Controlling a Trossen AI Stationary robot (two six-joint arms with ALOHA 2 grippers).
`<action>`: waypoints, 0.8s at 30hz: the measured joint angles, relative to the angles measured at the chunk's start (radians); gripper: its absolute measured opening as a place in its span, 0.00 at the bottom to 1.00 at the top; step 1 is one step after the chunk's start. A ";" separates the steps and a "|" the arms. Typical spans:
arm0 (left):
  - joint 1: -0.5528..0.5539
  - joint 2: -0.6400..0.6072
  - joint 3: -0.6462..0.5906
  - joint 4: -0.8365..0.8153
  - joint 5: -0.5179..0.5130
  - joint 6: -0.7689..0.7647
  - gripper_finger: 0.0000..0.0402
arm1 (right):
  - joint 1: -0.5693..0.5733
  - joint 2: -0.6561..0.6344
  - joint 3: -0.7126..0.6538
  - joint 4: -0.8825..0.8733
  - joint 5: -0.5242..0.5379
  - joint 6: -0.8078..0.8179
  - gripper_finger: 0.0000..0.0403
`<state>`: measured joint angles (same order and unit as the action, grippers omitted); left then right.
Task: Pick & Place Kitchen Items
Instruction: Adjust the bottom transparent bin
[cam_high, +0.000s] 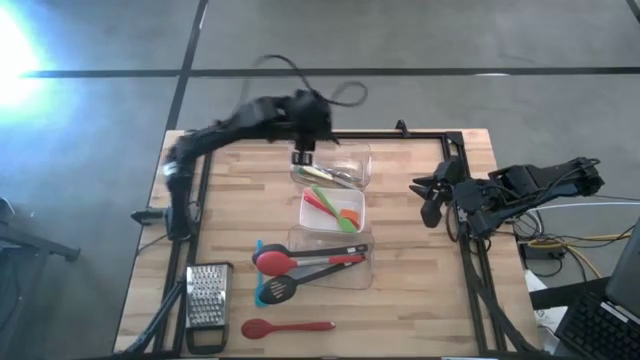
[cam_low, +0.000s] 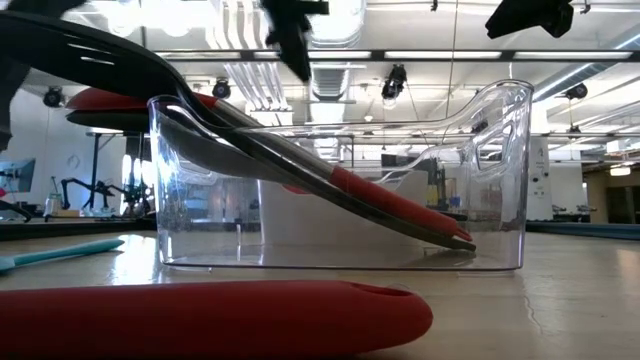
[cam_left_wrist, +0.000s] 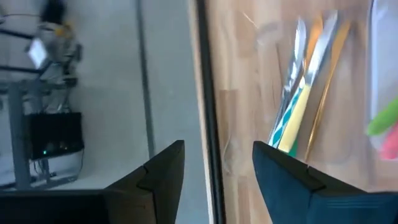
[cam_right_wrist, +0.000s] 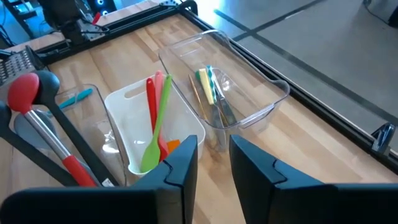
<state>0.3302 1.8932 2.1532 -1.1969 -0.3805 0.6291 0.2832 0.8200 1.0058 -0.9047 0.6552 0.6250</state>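
Small utensils (cam_high: 335, 176) lie in the far tub (cam_high: 356, 160). My left gripper (cam_high: 303, 157) hovers at the tub's left end, fingers parted, empty. My right gripper (cam_high: 431, 197) waits at the desk's (cam_high: 420, 280) right, slightly parted, empty.

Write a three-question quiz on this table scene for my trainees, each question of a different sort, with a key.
1. True or false: the box grater lies inside a clear tub.
2. Which gripper hangs over the far tub? A) left gripper B) right gripper
3. Fill in: the utensil lying alone on the table's near edge is a ____ spoon.

Key:
1. False; it lies on the bare table, left of the tubs.
2. A; its fingers are open, and the right gripper waits at the table's right side.
3. Red.
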 joint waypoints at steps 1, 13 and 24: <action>-0.004 -0.038 0.000 -0.007 0.002 -0.032 0.48 | 0.000 0.000 0.000 0.001 0.000 0.000 0.21; -0.117 -0.429 -0.166 -0.026 0.188 -0.398 0.46 | 0.000 0.000 -0.007 0.002 0.001 0.000 0.17; -0.473 -0.607 -0.532 -0.038 -0.134 -0.696 0.40 | 0.000 0.000 -0.008 0.003 0.000 0.002 0.20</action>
<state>-0.1425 1.2860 1.6209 -1.2347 -0.5145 -0.0668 0.2832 0.8200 0.9974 -0.9020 0.6556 0.6266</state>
